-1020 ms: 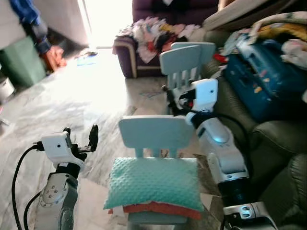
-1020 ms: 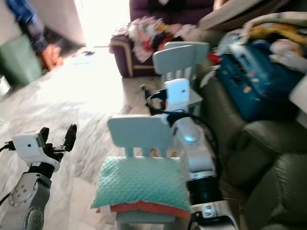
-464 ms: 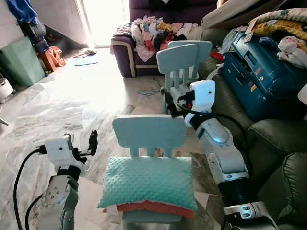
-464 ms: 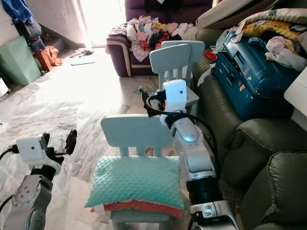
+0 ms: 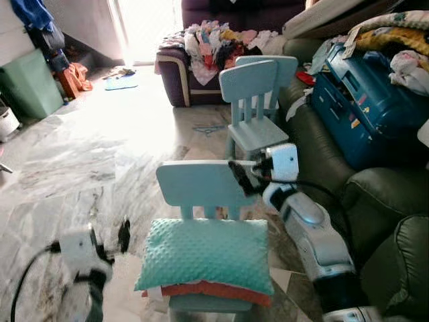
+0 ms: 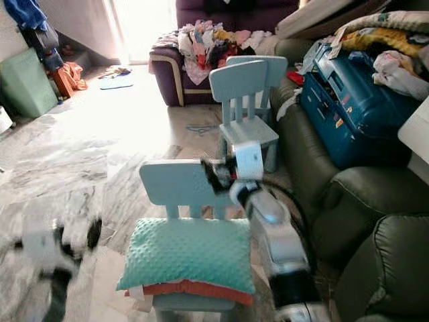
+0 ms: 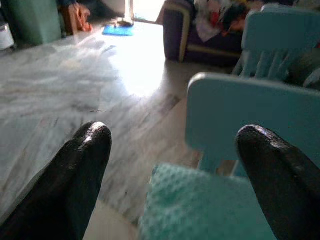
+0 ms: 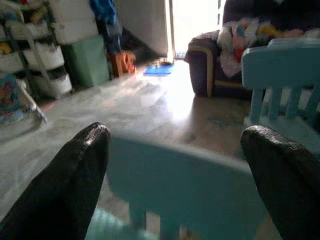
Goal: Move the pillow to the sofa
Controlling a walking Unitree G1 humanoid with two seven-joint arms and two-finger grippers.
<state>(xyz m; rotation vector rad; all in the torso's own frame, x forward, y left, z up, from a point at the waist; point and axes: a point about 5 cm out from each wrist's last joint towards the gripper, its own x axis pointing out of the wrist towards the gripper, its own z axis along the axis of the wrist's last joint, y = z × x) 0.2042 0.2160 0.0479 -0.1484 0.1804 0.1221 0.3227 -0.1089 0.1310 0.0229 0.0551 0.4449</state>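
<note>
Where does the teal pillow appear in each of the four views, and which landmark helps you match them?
Left eye view: the pillow lies on the near chair's seat, lower centre.
Right eye view: same seat, lower centre, a little further left.
Left wrist view: its bumpy corner sits between the left gripper fingers.
Right wrist view: a blurred teal patch low down, probably the pillow.
Shared landmark: the near chair's backrest.

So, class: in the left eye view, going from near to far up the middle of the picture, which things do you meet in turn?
Teal pillow on the near chair → that chair's backrest → second light-blue chair → purple sofa piled with clothes.
</note>
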